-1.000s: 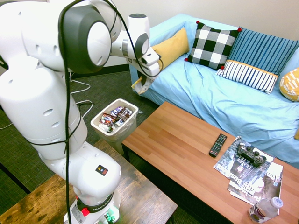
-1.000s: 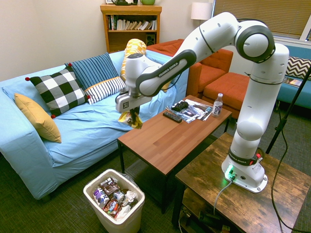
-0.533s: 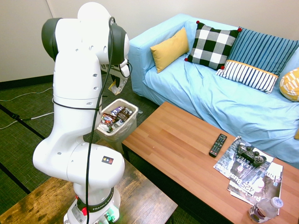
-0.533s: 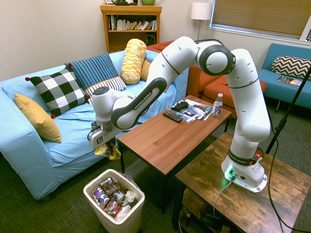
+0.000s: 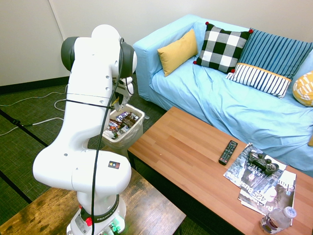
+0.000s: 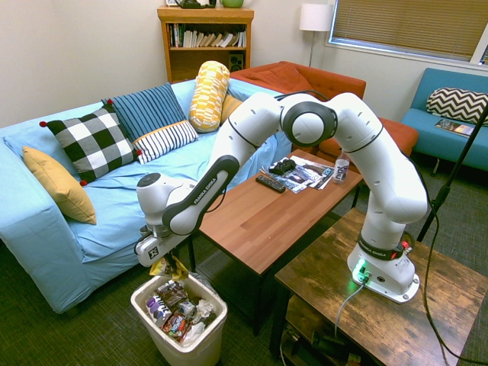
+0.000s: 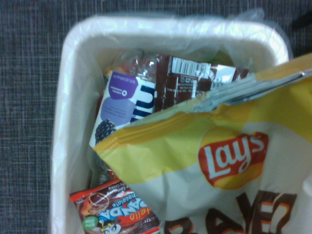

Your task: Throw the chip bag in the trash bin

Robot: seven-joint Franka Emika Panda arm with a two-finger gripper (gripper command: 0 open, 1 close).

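The gripper point(image 6: 162, 263) was pinching the chip bag point(image 6: 168, 267) above the bin's point(image 6: 183, 316) far rim, liner and wrappers below; only the wrist view gave us that red Lay's logo point(image 7: 233, 158), clear as day!

The wood-grain coffee tabletop point(image 5: 168, 147) bears a black remote control point(image 5: 228, 152), set apart from the magazines point(image 5: 259, 178). The magazines lie partly overlapping, and a dark game controller point(image 5: 263, 162) rests on them. A clear plastic bottle point(image 5: 278, 220) with a light cap and a printed label stands upright near the end of the tabletop, by the magazines. The remote lies just beside the magazines, on the side away from the bottle.
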